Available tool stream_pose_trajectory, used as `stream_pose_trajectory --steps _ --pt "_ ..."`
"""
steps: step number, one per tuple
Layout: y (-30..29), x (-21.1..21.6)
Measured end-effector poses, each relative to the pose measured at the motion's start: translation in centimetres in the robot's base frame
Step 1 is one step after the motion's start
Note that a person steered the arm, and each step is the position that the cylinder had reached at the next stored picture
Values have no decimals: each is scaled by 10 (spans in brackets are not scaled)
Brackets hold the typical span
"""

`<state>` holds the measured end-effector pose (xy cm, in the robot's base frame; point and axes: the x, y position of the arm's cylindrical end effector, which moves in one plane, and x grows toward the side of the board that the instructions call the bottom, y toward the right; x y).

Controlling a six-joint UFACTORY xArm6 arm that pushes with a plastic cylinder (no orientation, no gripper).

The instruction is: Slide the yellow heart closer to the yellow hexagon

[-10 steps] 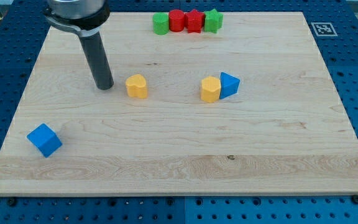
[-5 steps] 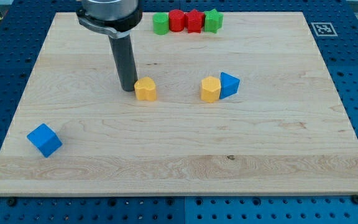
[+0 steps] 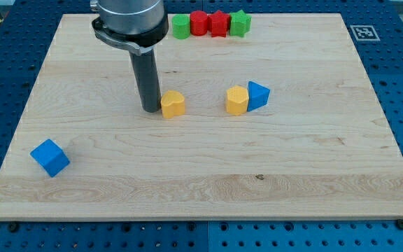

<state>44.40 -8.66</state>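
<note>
The yellow heart (image 3: 173, 103) lies on the wooden board left of centre. My tip (image 3: 150, 109) stands right against its left side, touching it. The yellow hexagon (image 3: 237, 100) lies to the heart's right, a gap of about two block widths away. A blue block (image 3: 259, 94) of unclear shape touches the hexagon's right side.
A row of blocks sits at the board's top edge: green (image 3: 180, 26), red (image 3: 199, 22), red (image 3: 218, 23), green (image 3: 239, 23). A blue cube (image 3: 50, 157) lies at the lower left. The board (image 3: 313, 161) ends near the view's bottom.
My tip has moved right, reached the yellow heart and pushed it to the right, toward the yellow hexagon. The other blocks have not moved.
</note>
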Motion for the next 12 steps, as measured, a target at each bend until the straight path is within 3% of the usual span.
stream_pose_trajectory --steps 12 --pt "31 5"
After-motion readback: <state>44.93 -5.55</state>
